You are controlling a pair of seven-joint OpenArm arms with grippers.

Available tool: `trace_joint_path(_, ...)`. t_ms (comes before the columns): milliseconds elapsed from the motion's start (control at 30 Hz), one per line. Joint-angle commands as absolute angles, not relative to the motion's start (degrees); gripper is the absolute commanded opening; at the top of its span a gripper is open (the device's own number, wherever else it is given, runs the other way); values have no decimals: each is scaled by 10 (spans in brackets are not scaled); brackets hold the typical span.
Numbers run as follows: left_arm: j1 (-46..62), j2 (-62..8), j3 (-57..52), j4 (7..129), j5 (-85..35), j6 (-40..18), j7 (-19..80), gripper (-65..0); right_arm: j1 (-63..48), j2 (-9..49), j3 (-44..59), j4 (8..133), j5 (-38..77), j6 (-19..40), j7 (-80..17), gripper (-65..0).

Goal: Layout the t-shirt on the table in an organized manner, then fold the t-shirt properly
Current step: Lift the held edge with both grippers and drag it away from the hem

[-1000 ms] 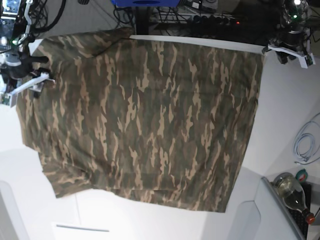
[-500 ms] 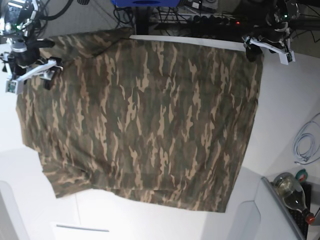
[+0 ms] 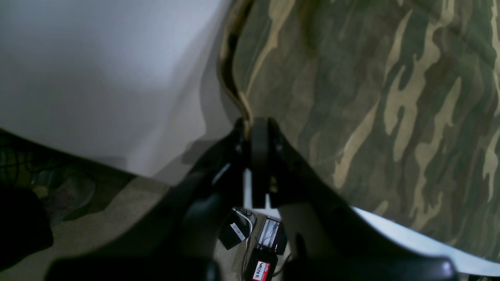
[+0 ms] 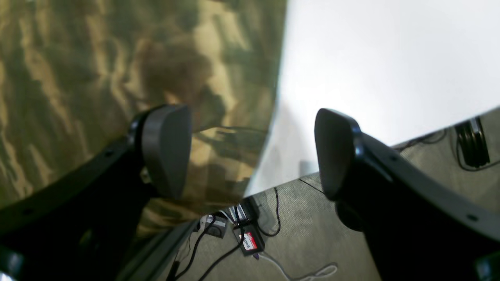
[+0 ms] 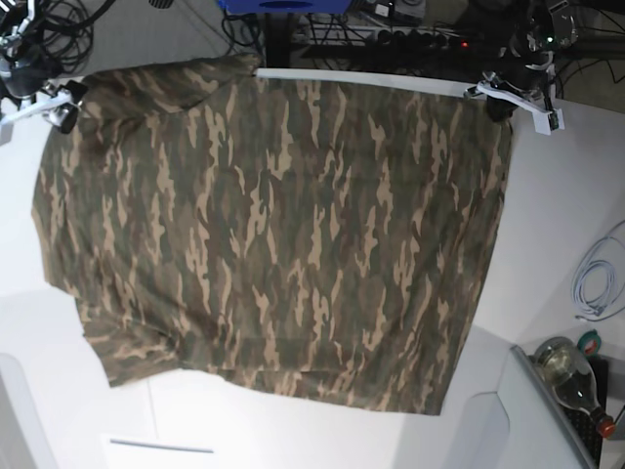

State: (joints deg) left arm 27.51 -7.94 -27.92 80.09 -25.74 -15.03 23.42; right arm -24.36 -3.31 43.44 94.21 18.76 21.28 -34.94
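Note:
The camouflage t-shirt (image 5: 283,244) lies spread flat over most of the white table (image 5: 557,215). At the shirt's far right corner, my left gripper (image 5: 498,102) is shut. In the left wrist view its fingers (image 3: 258,136) pinch the hem of the shirt (image 3: 371,97) right at the table's (image 3: 97,70) far edge. My right gripper (image 5: 61,109) hangs at the far left corner. In the right wrist view that gripper (image 4: 250,152) stands open: one finger is over the cloth (image 4: 97,78), the other over bare table (image 4: 371,58), and nothing is between them.
A coiled white cable (image 5: 598,283) and a glass bottle (image 5: 574,376) lie at the right edge. Beyond the table's far edge are the floor, power strips (image 4: 246,238) and cables. A blue object (image 5: 283,5) stands behind the far edge.
My left gripper moved in onto the shirt's far right corner and shut on the hem. My right arm moved toward the far left corner and stayed open.

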Motion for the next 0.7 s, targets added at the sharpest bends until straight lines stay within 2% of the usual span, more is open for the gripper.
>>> trace_joint_path(0, 279, -86, -282, 810, -259, -150, 230, -650, -246, -30, 436, 946, 193, 218, -343, -188)
trace_joint_path(200, 282, -84, -282, 812, -258, -150, 230, -650, -249, -30, 436, 926, 192, 218, -347, -191)
trace_joint_path(367, 284, -84, -282, 812, -258, -150, 230, -650, -257, -35, 435, 924, 192, 218, -391, -195)
trace_joint_path(667, 284, -82, -282, 830, -233, -150, 233, -650, -260, -35, 356, 917, 193, 215, -390, -197)
